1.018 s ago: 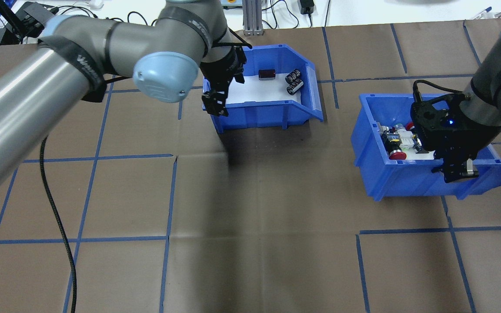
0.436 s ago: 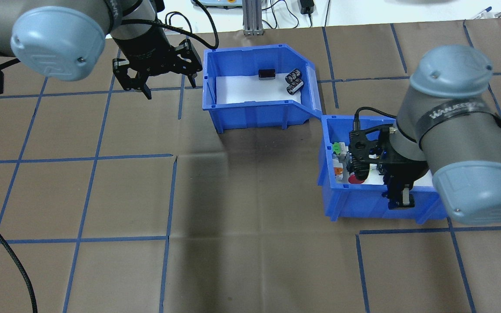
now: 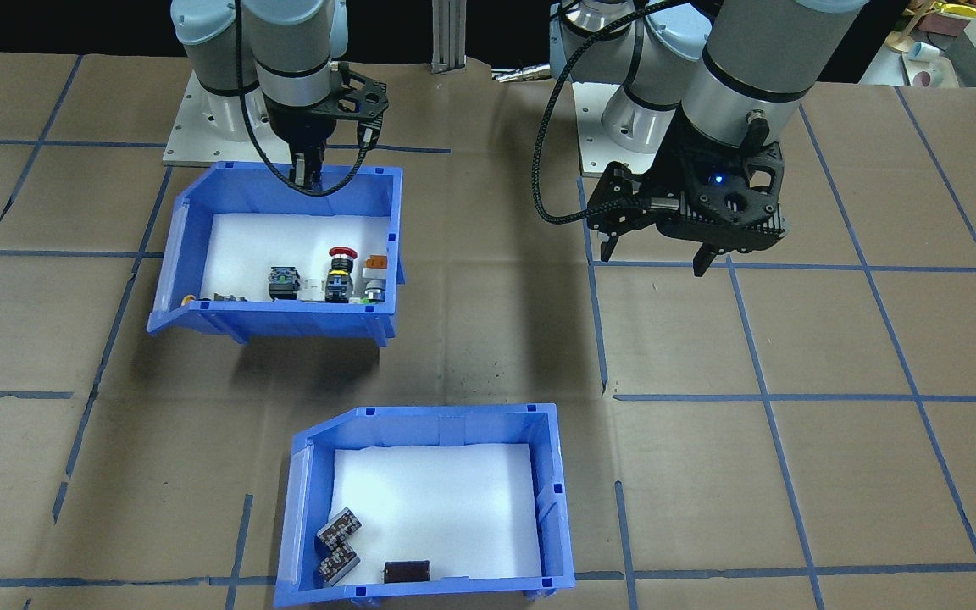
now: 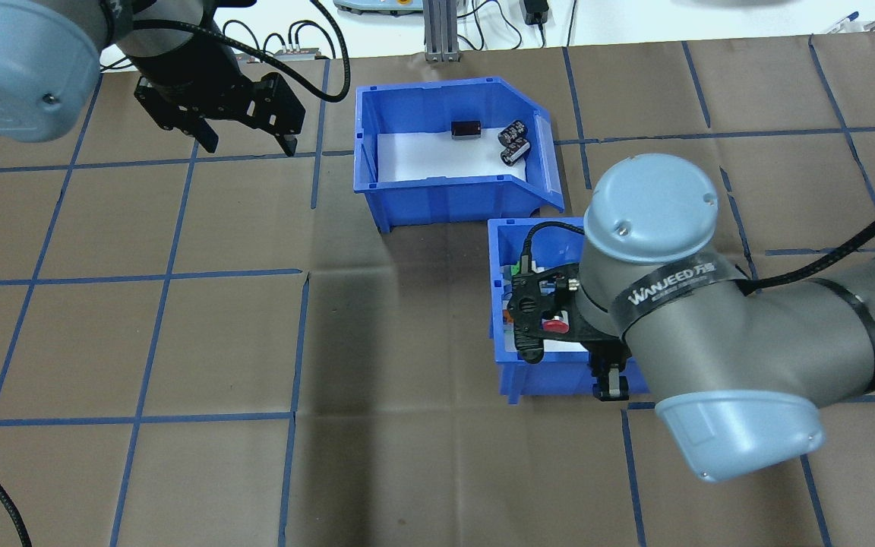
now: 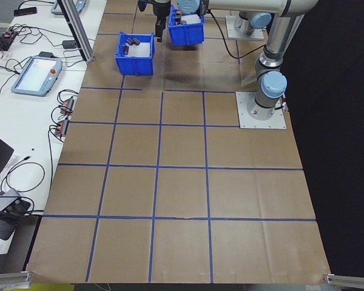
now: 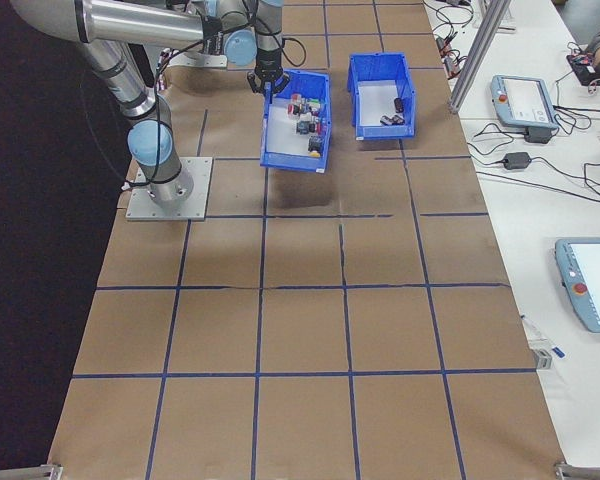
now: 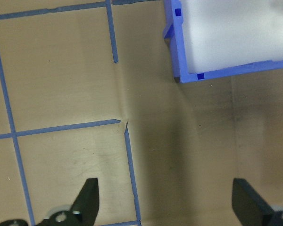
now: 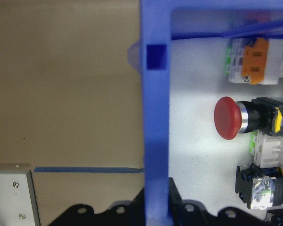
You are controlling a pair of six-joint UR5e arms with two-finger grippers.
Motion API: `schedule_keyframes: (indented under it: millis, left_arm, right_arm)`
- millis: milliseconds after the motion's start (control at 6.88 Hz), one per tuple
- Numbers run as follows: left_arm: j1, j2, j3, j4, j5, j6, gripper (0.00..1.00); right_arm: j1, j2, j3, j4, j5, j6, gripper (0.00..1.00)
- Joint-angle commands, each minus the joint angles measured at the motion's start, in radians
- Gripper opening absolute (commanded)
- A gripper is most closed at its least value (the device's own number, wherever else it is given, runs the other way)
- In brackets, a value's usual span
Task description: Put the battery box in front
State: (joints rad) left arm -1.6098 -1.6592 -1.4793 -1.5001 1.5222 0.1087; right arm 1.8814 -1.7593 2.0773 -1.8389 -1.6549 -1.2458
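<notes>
The left gripper (image 4: 244, 143), jaws apart and empty, has drawn off to upper left, leaving the battery box (image 4: 456, 156) at top centre, while the right gripper (image 4: 611, 378), clamped on the switch bin (image 4: 504, 304), swings it in behind, so the ordering looks nearly done.

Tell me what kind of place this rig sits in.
Most likely a robotics lab bench: a table covered in brown paper gridded with blue tape, teach pendants and cables on a white side bench, and blue parts bins, the battery box among them.

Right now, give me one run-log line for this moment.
left end effector: open, empty | right end effector: shut on switch bin wall | battery box: on table, untouched
</notes>
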Motion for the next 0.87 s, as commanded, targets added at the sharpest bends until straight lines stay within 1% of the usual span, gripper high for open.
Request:
schedule_keyframes:
  millis: [0,145,291,436,582,727]
  left_arm:
    - [0.005,0.006,-0.001,-0.003,0.003,0.011,0.99]
    - [0.005,0.012,-0.002,-0.023,0.004,0.011,0.99]
    - [0.005,0.047,-0.010,-0.078,0.010,0.009,0.99]
    - [0.011,0.080,-0.051,-0.084,0.007,0.011,0.99]
    - [0.027,0.093,-0.088,-0.075,0.006,0.011,0.99]
    - [0.042,0.091,-0.088,-0.075,0.006,0.012,0.99]
  right_arm:
    - [0.141,0.045,0.000,-0.100,0.001,0.133,0.07]
    - [0.184,0.087,-0.003,-0.135,0.001,0.197,0.07]
    - [0.215,0.105,-0.005,-0.144,0.001,0.232,0.07]
    - [0.234,0.121,-0.003,-0.149,0.003,0.283,0.07]
    - [0.264,0.156,-0.005,-0.172,0.003,0.322,0.07]
    - [0.298,0.193,-0.005,-0.225,0.000,0.342,0.07]
